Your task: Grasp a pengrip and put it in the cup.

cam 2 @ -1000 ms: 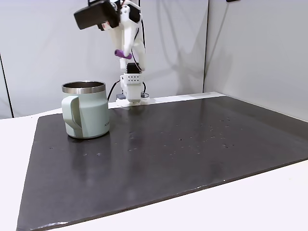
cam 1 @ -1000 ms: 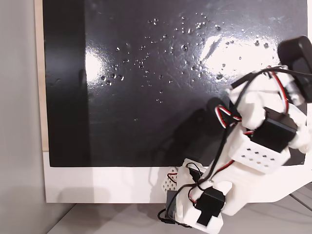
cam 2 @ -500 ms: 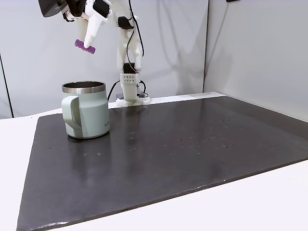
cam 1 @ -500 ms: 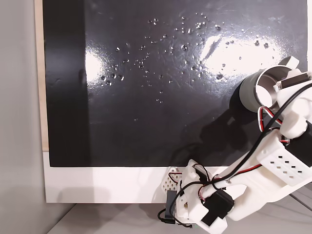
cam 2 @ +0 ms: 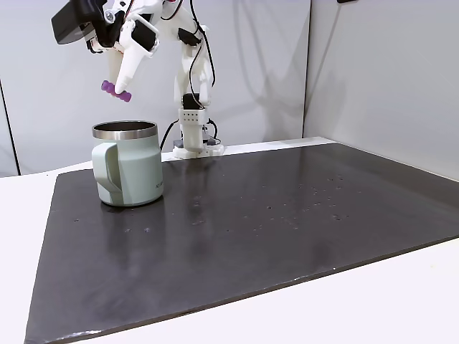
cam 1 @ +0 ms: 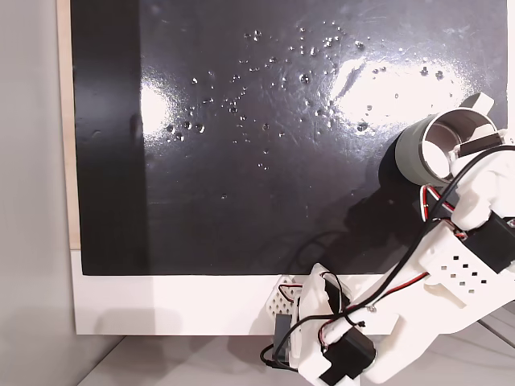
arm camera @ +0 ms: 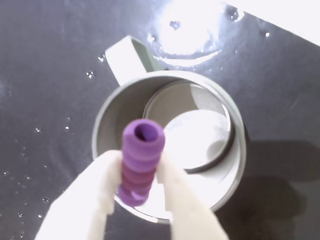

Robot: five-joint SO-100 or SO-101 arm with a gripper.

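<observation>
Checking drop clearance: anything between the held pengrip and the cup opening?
Nothing visible. The gripper holds the pengrip above the cup, whose mouth is open; the wrist view shows only its shiny bottom inside.

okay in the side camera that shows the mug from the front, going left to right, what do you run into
The cup on the dark mat → the arm's white base → the patch of water droplets. The gripper holding the pengrip hangs above the cup, so it overlaps in the order.

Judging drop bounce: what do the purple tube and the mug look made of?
The purple ribbed tube, pinched in the hand: matte, likely soft rubber. The grey-green mug with a shiny inside: mirror-bright floor and bare rim suggest brushed steel under a painted coat.
</observation>
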